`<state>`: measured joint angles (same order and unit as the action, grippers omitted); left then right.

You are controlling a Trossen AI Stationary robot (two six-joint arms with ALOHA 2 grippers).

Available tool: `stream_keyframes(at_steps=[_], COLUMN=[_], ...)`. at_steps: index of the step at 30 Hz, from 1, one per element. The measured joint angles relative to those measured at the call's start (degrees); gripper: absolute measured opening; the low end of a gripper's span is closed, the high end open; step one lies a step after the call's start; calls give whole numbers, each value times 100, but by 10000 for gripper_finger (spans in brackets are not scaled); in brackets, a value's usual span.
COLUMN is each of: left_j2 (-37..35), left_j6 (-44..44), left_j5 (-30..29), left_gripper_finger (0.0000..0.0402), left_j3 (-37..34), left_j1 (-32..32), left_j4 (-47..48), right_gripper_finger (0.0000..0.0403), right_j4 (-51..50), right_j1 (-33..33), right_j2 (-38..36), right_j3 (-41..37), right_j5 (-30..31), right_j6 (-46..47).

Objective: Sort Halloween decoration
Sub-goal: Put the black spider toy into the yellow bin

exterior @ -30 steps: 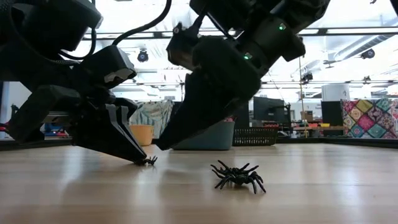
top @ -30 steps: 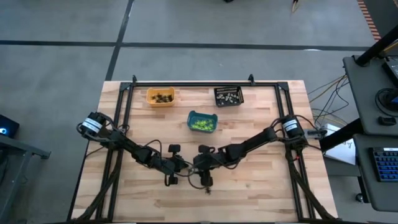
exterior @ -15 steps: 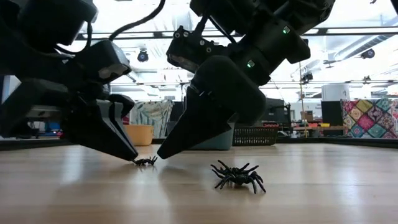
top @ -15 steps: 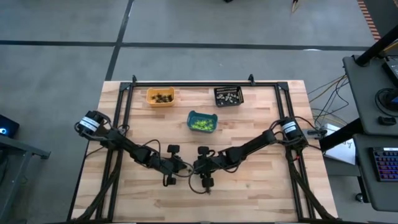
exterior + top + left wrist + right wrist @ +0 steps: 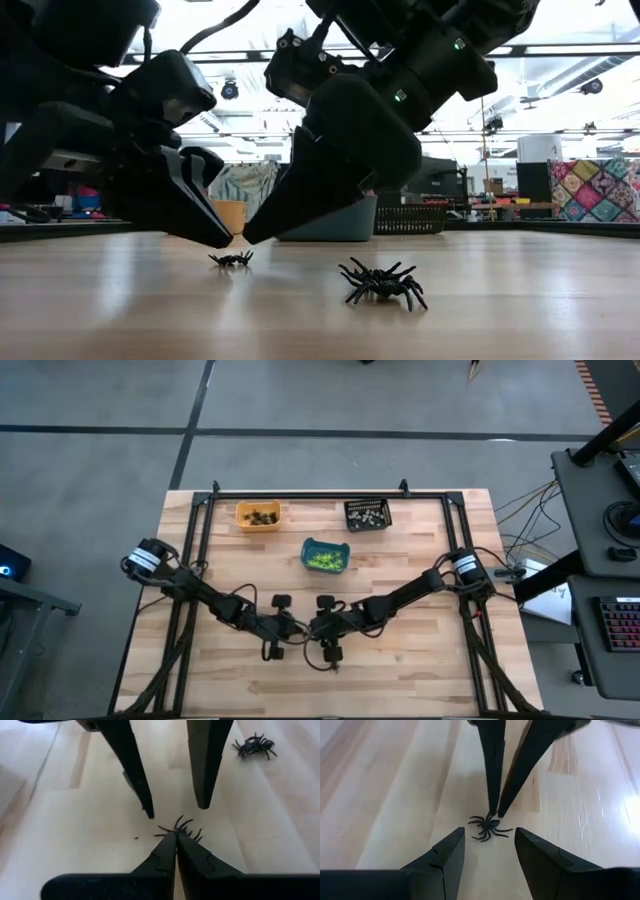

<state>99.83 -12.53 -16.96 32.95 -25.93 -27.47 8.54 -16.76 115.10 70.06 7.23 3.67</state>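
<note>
Black fingers of the left gripper [image 5: 175, 840] are pressed together just above a small black spider [image 5: 487, 826] lying on the wooden table [image 5: 420, 660], while the right gripper [image 5: 489, 842] stands with jaws spread around it. A larger black spider [image 5: 383, 283] lies nearby; the orange bin [image 5: 258, 515], teal bin [image 5: 325, 554] and black bin [image 5: 367, 514] sit well apart.

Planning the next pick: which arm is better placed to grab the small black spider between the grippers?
Right. The right gripper is open, its fingers straddling the small black spider; the left gripper is shut, its tips above it.
</note>
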Motion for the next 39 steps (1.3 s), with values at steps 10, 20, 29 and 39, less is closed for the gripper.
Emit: stream_keyframes(at_steps=[10,20,29,39], left_j2=[409,563,573,580], left_j6=[-152,-175,-174,-175], left_j5=[29,6,14,44], left_gripper_finger=[0,0,0,0], left_j3=[28,11,2,-7], left_j1=[20,26,26,26], left_j4=[-291,-417,-435,-502], right_gripper_finger=[169,169,166,160], right_j4=[120,108,108,384], right_j1=[-56,-50,-49,-50], right_j2=[21,21,61,535], right_j3=[0,-2,-13,3], right_j5=[-15,29,30,78], right_j6=[-220,-747,-788,-725])
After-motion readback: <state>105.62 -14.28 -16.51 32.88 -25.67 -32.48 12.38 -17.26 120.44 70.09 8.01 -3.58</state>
